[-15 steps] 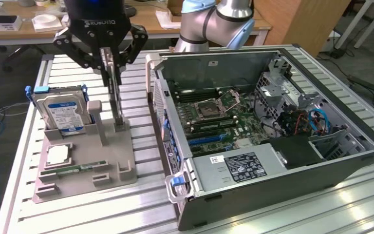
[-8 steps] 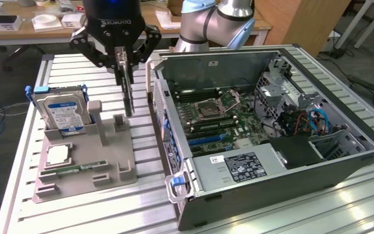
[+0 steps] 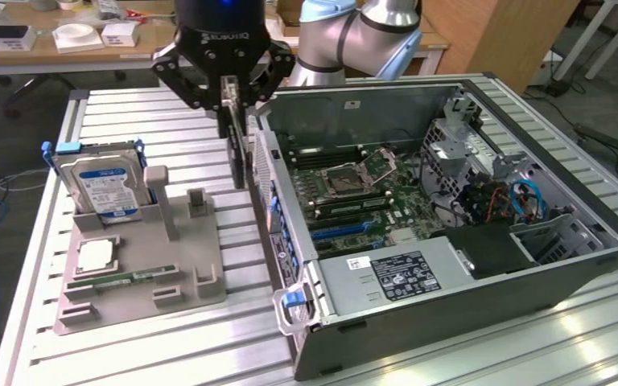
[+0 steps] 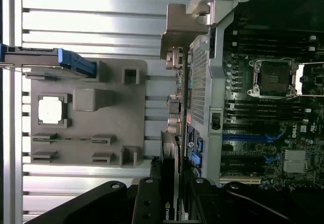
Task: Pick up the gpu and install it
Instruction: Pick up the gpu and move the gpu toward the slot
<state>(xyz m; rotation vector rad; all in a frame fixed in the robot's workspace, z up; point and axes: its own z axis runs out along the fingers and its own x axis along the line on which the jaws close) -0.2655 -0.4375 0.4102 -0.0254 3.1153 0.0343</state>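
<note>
**GPU aloft between holder and case**

Exterior view's left, on the slatted surface (image 3: 180, 104): grey holder (image 3: 196, 265), hard drive (image 3: 100, 181) upright, memory strip (image 3: 126, 279) flat.
Centre: jaws part closed, clamped on the gpu (image 3: 236, 149). Card hanging on edge, just beside the case.
Right: open computer case (image 3: 481, 314), motherboard (image 3: 373, 193) exposed.

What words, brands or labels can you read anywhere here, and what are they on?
"ROBOTIQ": gripper body.
"DELL": motherboard, printed sideways.
Hard drive label: too small to read.
Power supply sticker: too small to read.
Logo on the held gpu: blurred, unreadable.
</note>
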